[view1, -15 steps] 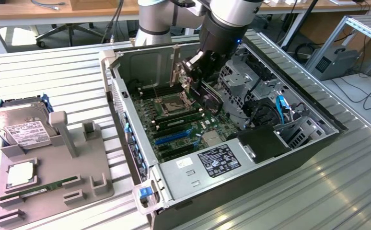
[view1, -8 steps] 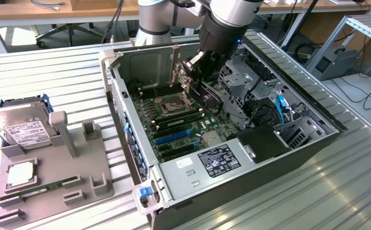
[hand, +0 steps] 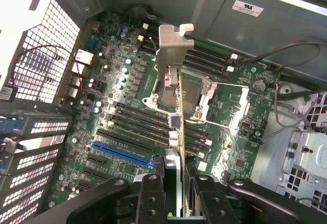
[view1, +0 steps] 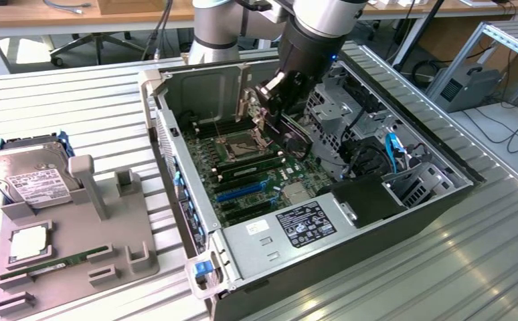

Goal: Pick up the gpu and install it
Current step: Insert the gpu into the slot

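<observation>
My gripper [hand: 176, 196] is shut on the gpu [hand: 177, 127], a thin dark card seen edge-on between the black fingers [hand: 152, 196]. Its silver bracket [hand: 171, 50] is at the far end. The card hangs above the motherboard [hand: 117, 96], over the CPU socket [hand: 191, 93] and the black memory slots, apart from the board. A long blue slot [hand: 122, 154] lies off to one side of the card. In the exterior view the gripper [view1: 272, 100] reaches down into the open computer case [view1: 419, 221] with the gpu [view1: 257, 107] above the motherboard [view1: 241, 167].
A grey fixture tray [view1: 107, 267] lies at the exterior view's left, carrying a hard drive [view1: 31, 177], a processor chip [view1: 29, 242] and a green memory stick [view1: 53, 262]. Inside the case are a power supply [view1: 304, 224], a metal drive cage [view1: 339, 107] and loose cables [view1: 366, 154].
</observation>
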Controlling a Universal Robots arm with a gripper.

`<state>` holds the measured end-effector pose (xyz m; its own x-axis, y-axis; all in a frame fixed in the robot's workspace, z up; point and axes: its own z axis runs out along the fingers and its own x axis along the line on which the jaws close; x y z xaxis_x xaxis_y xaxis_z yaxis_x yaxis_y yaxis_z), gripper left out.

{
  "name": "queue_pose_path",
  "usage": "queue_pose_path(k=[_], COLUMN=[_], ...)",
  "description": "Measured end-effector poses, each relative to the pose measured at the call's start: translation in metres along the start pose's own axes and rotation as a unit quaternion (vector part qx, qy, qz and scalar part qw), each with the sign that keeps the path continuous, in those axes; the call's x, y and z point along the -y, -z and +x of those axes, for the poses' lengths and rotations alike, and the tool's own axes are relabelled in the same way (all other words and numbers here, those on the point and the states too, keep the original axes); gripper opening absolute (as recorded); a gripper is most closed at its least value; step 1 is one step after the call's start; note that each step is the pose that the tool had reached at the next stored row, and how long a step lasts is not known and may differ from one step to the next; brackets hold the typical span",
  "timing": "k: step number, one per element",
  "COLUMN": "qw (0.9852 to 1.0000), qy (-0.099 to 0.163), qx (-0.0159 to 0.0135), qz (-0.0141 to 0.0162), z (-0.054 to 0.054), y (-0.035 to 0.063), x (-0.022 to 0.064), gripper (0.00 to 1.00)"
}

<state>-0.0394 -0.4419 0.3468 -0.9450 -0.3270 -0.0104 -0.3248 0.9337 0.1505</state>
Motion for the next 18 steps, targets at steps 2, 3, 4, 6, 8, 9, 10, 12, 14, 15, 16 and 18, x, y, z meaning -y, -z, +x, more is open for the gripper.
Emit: queue_pose_path(k=[2, 3, 4, 6, 8, 9, 10, 12, 14, 15, 16, 18], qw=[1.0, 1.0, 1.0, 1.0, 0.9999, 0.9999, 0.9999, 0.9999, 0.9998, 0.9998, 0.9998, 0.9997], qy=[0.002, 0.003, 0.005, 0.007, 0.011, 0.013, 0.014, 0.017, 0.019, 0.021, 0.022, 0.024], qx=[-0.0003, -0.0005, -0.0007, -0.0011, -0.0017, -0.0019, -0.0021, -0.0026, -0.003, -0.0032, -0.0034, -0.0037], qz=[0.0, 0.0, 0.0, -0.0001, -0.0001, -0.0001, -0.0001, -0.0002, -0.0002, -0.0002, -0.0002, -0.0002], z=[0.0, 0.0, 0.0, 0.0, 0.0, 0.0, 0.0, 0.0, 0.0, 0.0, 0.0, 0.0], y=[0.0, 0.0, 0.0, 0.0, 0.0, 0.0, 0.0, 0.0, 0.0, 0.0, 0.0, 0.0], x=[0.0, 0.0, 0.0, 0.0, 0.0, 0.0, 0.0, 0.0, 0.0, 0.0, 0.0, 0.0], gripper=[0.27, 0.27, 0.27, 0.27, 0.27, 0.27, 0.27, 0.27, 0.27, 0.27, 0.27, 0.27])
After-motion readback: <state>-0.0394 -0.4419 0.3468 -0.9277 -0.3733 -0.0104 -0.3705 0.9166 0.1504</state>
